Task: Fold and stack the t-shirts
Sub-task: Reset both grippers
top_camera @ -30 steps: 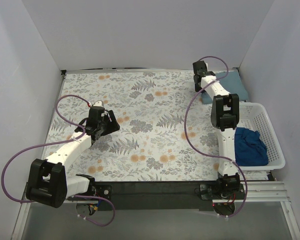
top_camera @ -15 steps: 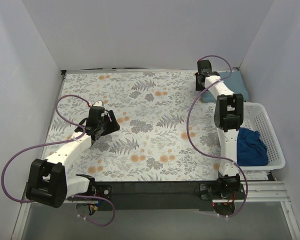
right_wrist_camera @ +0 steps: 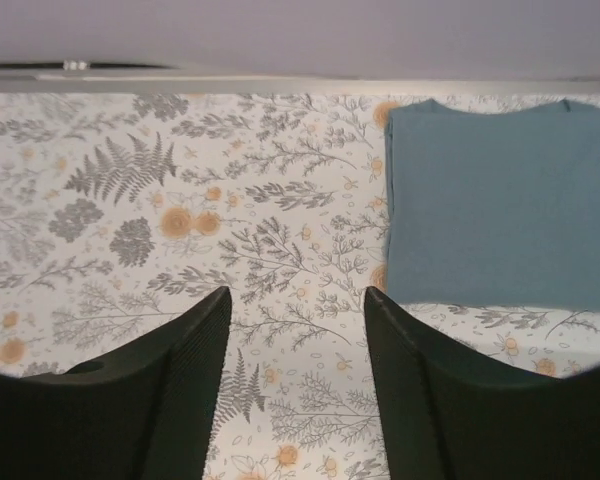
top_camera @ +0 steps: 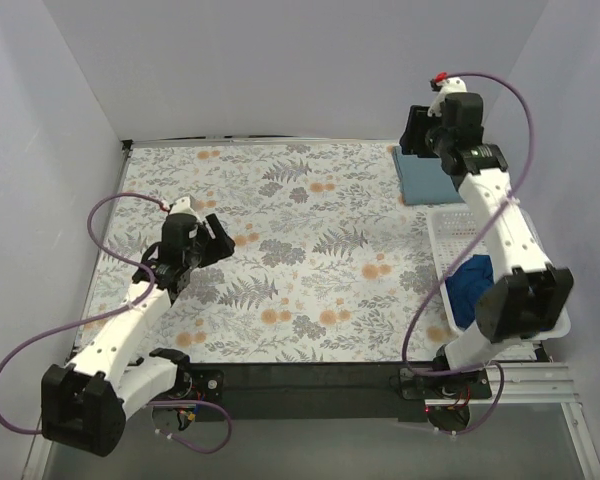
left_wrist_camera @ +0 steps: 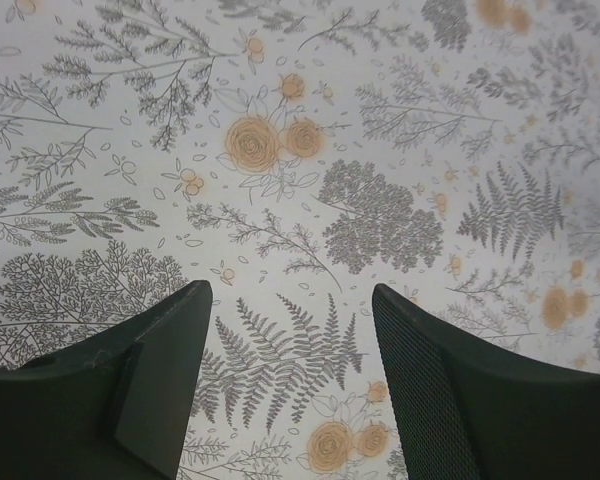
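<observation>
The slate-blue t-shirt lies folded flat in the far right corner, the royal-blue t-shirt crumpled in the white basket (just nearer), while the left gripper and right gripper both hover spread and empty above the floral table.

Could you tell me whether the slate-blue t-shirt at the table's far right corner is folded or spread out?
Folded: the slate-blue t-shirt lies flat as a neat rectangle with straight visible edges and a squared corner.

Two t-shirts: one slate-blue t-shirt at one o'clock, one royal-blue t-shirt at four o'clock. One white lattice basket.
</observation>
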